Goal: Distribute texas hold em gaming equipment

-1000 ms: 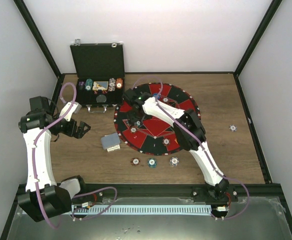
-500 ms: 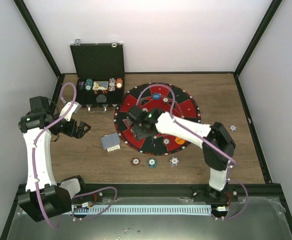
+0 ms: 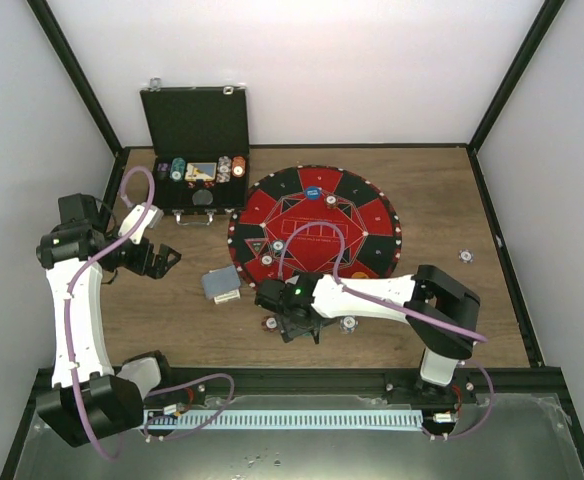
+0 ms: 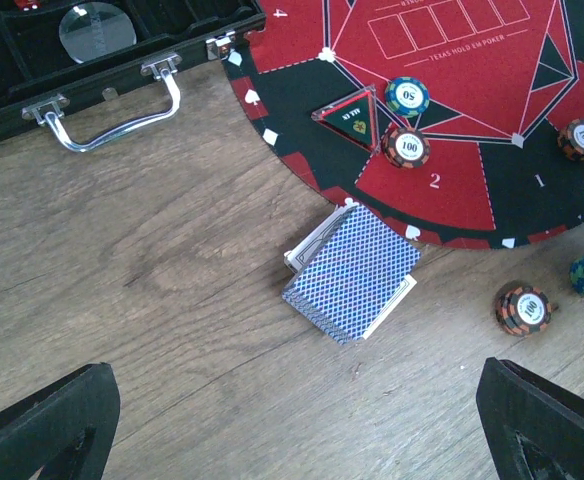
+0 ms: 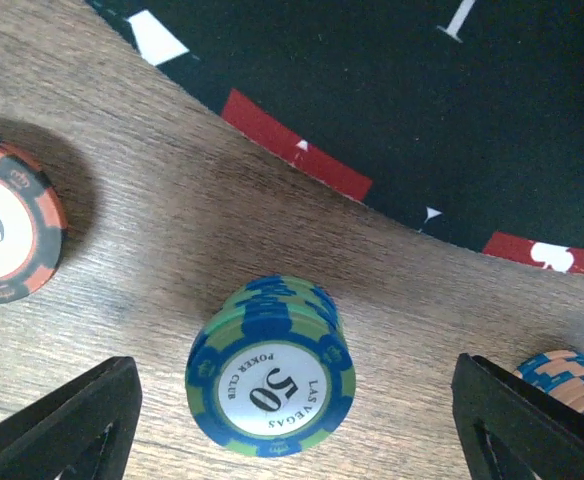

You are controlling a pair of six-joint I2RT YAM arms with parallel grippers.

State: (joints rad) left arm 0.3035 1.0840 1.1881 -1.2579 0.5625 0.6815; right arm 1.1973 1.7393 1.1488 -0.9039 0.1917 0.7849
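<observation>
Left fingers (image 4: 52, 425), right fingers (image 5: 72, 430): both pairs spread wide.

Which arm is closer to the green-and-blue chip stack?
Right. The right fingers hang either side of the green-and-blue chip stack; the left fingers hover far off, beyond the card deck, near the case.

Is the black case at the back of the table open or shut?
Open. The black case has its lid standing upright by the back wall, and chips show in its uncovered tray.
</observation>
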